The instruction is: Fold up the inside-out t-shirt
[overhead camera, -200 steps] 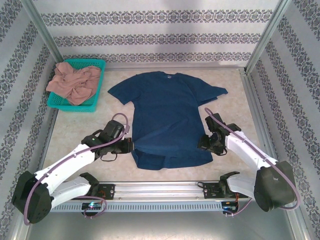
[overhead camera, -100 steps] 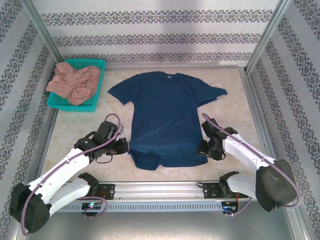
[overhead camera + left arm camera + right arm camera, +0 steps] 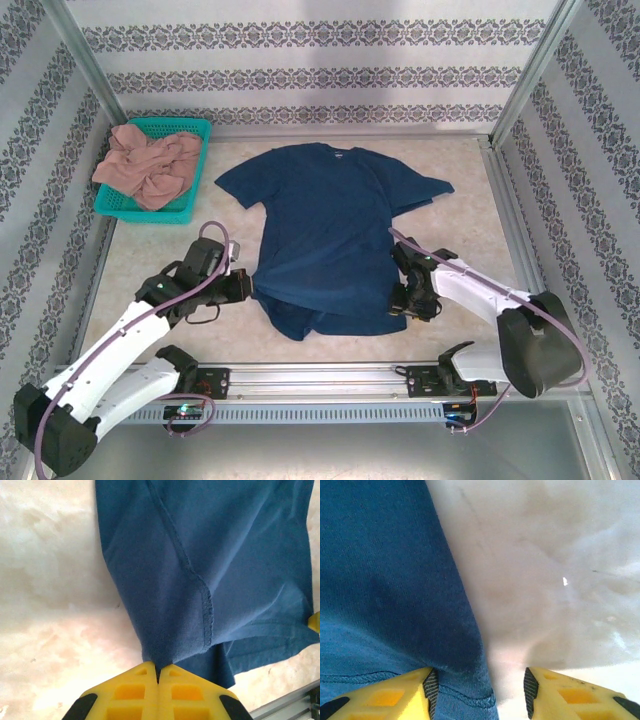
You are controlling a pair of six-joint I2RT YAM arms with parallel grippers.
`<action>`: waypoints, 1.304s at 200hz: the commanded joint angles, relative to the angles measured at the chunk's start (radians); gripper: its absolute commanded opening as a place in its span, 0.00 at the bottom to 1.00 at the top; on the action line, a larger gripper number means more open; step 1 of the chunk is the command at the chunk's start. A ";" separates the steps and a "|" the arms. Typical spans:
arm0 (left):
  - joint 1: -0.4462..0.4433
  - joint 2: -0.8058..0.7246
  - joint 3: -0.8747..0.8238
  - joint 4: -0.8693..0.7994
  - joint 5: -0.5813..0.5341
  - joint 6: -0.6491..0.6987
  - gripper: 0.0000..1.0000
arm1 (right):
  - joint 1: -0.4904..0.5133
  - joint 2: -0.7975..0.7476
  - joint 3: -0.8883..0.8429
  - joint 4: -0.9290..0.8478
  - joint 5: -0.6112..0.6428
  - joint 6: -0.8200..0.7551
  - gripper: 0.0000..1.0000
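The inside-out t-shirt (image 3: pixel 330 220) is dark navy and lies flat on the table, collar toward the far wall. Its lower hem is bunched and doubled over at the near left. My left gripper (image 3: pixel 250 289) is shut on the shirt's lower left edge. In the left wrist view the cloth (image 3: pixel 200 555) runs pinched into the closed yellow jaws of that gripper (image 3: pixel 158 667). My right gripper (image 3: pixel 404 301) stands open at the lower right hem corner. In the right wrist view that gripper (image 3: pixel 478 682) straddles the shirt's (image 3: pixel 385 580) side edge, with bare table on the right.
A teal basket (image 3: pixel 200 126) at the back left holds a crumpled pinkish-tan garment (image 3: pixel 148 165). A metal rail (image 3: pixel 330 376) runs along the near edge. Patterned walls and metal posts close in the table; bare marbled surface lies to either side of the shirt.
Both grippers have moved a little to the left. The left one has dragged the lower left hem with it, bunching the shirt's bottom. The right jaws have narrowed a little.
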 commanded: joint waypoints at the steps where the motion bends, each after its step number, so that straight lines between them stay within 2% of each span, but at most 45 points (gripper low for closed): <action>1: 0.017 -0.010 0.018 -0.063 -0.027 0.020 0.00 | 0.035 0.044 0.025 0.023 -0.021 0.046 0.48; 22: 0.016 -0.017 0.006 -0.087 -0.021 0.028 0.00 | 0.066 0.061 0.017 0.032 -0.016 0.066 0.40; 47: 0.017 0.006 -0.014 -0.077 0.018 0.006 0.00 | 0.069 0.028 0.020 0.024 0.030 0.062 0.36; 62: 0.016 0.025 -0.050 -0.067 0.024 -0.034 0.00 | 0.068 0.012 0.027 0.030 0.047 0.055 0.29; 76: 0.016 0.005 -0.090 -0.070 -0.031 -0.071 0.03 | 0.060 0.011 0.031 0.036 0.066 0.044 0.20; 95: 0.013 -0.077 -0.127 -0.086 -0.164 -0.120 0.17 | 0.044 0.014 0.040 0.037 0.087 0.019 0.13; 103: 0.013 -0.108 -0.139 -0.081 -0.200 -0.130 0.32 | 0.038 0.012 0.043 0.037 0.093 0.009 0.13; 109: 0.010 -0.122 -0.143 -0.069 -0.209 -0.121 0.39 | 0.033 0.010 0.045 0.035 0.097 0.001 0.13; 125: -0.019 -0.101 -0.132 -0.024 -0.205 -0.052 0.53 | 0.021 0.009 0.051 0.040 0.097 -0.019 0.12; 145: -0.146 -0.015 -0.077 0.043 -0.270 0.061 0.61 | 0.000 0.010 0.063 0.044 0.092 -0.050 0.09; 167: -0.302 0.105 -0.035 0.217 -0.255 0.229 0.62 | -0.025 0.000 0.070 0.048 0.067 -0.074 0.08; 196: -0.433 0.321 0.044 0.383 -0.155 0.479 0.59 | -0.057 -0.015 0.061 0.055 0.031 -0.093 0.08; 223: -0.501 0.548 0.154 0.361 -0.082 0.710 0.57 | -0.072 -0.029 0.062 0.052 0.015 -0.105 0.08; 261: -0.534 0.747 0.258 0.306 -0.025 0.851 0.62 | -0.091 -0.047 0.062 0.046 0.006 -0.120 0.08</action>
